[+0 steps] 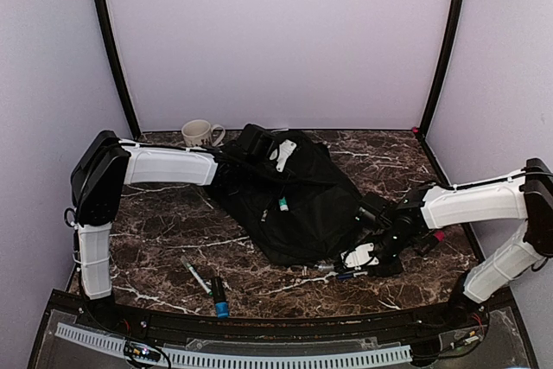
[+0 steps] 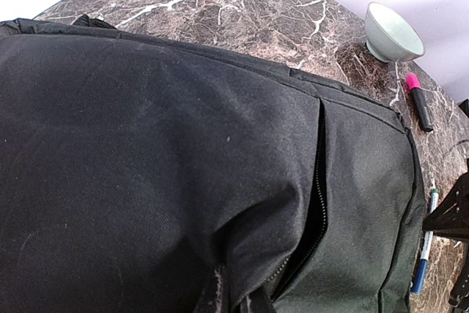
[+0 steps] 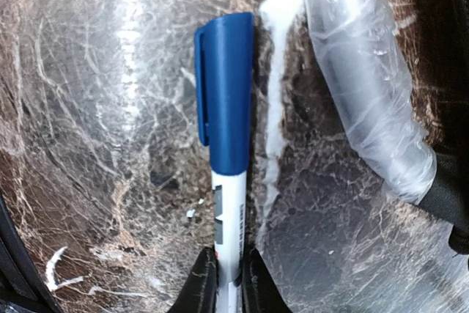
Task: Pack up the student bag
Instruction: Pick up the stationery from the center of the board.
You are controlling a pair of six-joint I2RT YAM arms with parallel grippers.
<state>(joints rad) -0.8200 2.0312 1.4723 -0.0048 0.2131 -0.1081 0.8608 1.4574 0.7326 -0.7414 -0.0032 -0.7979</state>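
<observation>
The student bag, a large black backpack, lies in the middle of the table. In the left wrist view it fills the frame and its zipper is partly open. My left gripper is over the middle of the bag, shut on a fold of its fabric. My right gripper is low at the bag's near right edge. It is shut on a white marker with a blue cap that lies against the tabletop.
A mug stands at the back left. A pen and a black marker with a blue end lie near the front. A pink highlighter and a pale bowl are right of the bag. A clear plastic-wrapped item lies beside the blue-capped marker.
</observation>
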